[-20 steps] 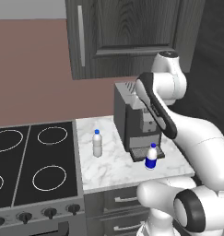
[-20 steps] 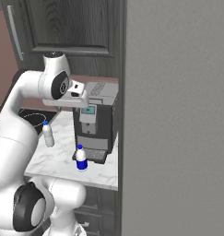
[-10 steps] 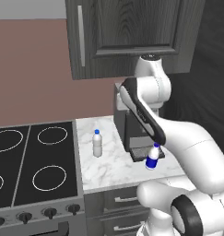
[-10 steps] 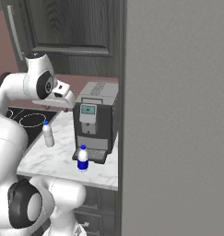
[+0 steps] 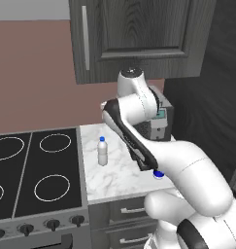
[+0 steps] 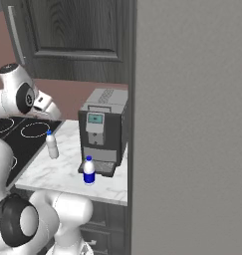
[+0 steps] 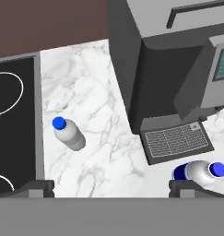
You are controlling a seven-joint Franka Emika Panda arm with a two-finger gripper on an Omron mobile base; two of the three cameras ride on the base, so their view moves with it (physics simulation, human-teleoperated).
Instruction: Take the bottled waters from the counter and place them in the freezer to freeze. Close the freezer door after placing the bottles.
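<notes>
counter (image 7: 104,138): white marble (grey veins) | pale bottle (image 7: 69,133): blue cap | coffee machine (image 6: 103,129): dark grey

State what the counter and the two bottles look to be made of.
Counter: polished white marble or a look-alike, going by its grey veins. Pale bottle and blue-banded bottle: probably plastic with glossy blue caps, judging by their opaque white bodies.

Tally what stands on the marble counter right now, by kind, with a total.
Water bottles: 2, a pale one near the stove and a blue-banded one in front of the coffee machine.
Coffee machines: 1.
Total: 3 on the counter.
</notes>
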